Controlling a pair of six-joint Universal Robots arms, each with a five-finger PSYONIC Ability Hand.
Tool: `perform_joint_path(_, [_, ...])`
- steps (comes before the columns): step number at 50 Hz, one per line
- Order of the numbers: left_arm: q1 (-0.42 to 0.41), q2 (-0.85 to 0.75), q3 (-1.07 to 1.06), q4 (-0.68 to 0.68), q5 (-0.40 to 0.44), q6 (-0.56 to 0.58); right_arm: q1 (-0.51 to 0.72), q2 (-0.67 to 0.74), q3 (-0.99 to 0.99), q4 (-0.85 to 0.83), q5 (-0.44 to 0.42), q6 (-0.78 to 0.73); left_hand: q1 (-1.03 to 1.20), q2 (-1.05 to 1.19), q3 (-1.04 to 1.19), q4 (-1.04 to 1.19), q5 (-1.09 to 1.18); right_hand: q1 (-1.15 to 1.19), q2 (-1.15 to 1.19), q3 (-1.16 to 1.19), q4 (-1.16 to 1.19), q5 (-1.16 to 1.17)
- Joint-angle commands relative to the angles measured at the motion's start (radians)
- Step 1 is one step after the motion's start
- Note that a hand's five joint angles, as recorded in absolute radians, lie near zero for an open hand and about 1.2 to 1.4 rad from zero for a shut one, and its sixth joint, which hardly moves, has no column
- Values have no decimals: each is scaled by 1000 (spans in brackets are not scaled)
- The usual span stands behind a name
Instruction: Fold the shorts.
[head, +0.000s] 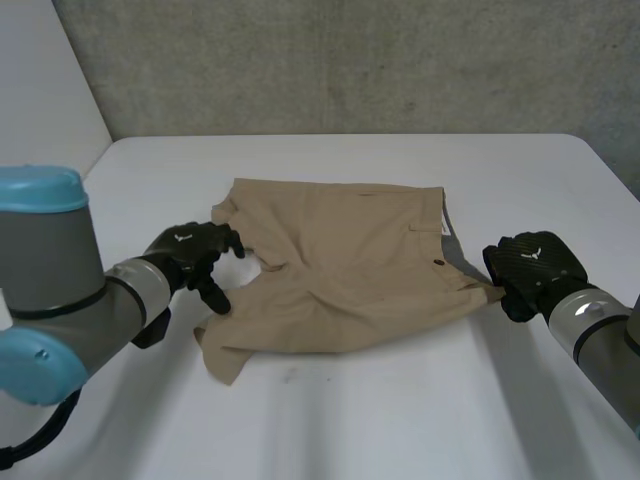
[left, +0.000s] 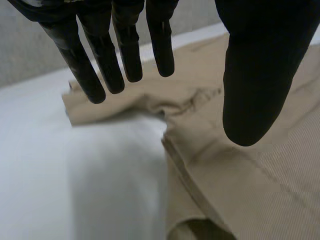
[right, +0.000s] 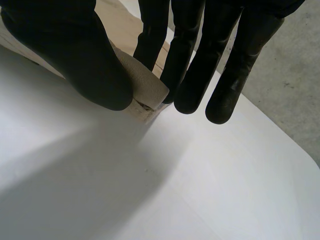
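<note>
Left robot hand (head: 190, 252) splayed loose over rumpled tan shorts (head: 340, 270), right robot hand (head: 530, 265) pinched onto their stiff waistband corner (right: 149, 95).

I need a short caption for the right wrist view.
Right hand pinching a waistband corner of the tan shorts, white table beneath.

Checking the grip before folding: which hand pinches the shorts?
The right hand: thumb and fingers pinch the shorts' corner. The left hand is open, fingers straight.

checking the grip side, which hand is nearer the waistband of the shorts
Right. The right hand pinches the waistband corner of the shorts between thumb and fingers; the left hand is open at the opposite end, over the notch between the legs.
</note>
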Motion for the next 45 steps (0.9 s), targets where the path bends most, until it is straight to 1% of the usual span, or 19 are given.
perform_joint_path(1, [4,-79,57,-48,0,3,6,0,10,1,0,-1,114,110,110,104,103,434,224,213,205,239])
perform_joint_path(5, [2,-98,57,-47,0,6,9,0,10,1,0,-1,140,136,136,131,129,434,224,213,205,239])
perform_joint_path(10, [-1,-102,57,-48,2,5,8,0,7,1,0,-1,225,221,221,216,214,434,224,213,205,239])
perform_joint_path(14, [-10,-104,57,-48,2,5,5,0,7,1,0,-3,606,602,602,597,595,434,224,213,205,239])
perform_joint_path(15, [-13,-105,55,-48,2,5,3,0,5,1,-2,-3,761,757,757,752,750,434,224,213,205,239])
perform_joint_path(18, [-15,-101,49,-51,3,6,2,-2,2,1,-2,-4,897,893,893,888,886,434,224,213,205,239])
perform_joint_path(22, [-19,-84,40,-56,5,6,2,-5,-4,3,-2,-4,897,893,894,888,887,434,224,213,205,239])
perform_joint_path(26, [-10,-6,31,-65,0,10,2,-17,-7,14,0,-20,897,893,894,888,887,434,224,213,205,239])
perform_joint_path(30, [17,144,18,-67,2,10,2,-56,-1,17,6,-69,897,893,894,888,887,434,224,213,205,239])
perform_joint_path(33, [42,232,18,-64,2,11,2,-76,-3,17,11,-79,897,893,894,888,887,434,224,213,205,239])
perform_joint_path(34, [53,285,18,-62,3,11,3,-89,-6,17,12,-80,897,893,894,888,887,434,224,213,205,239])
perform_joint_path(38, [56,408,8,-62,5,10,3,-137,-12,15,14,-72,897,893,894,888,887,434,224,213,205,239])
perform_joint_path(41, [54,460,-18,-65,3,10,5,-160,-12,15,12,-69,897,893,894,888,887,434,224,213,205,239])
perform_joint_path(45, [39,525,-109,-76,3,16,5,-188,-9,26,12,-66,897,893,894,888,887,434,224,213,205,239])
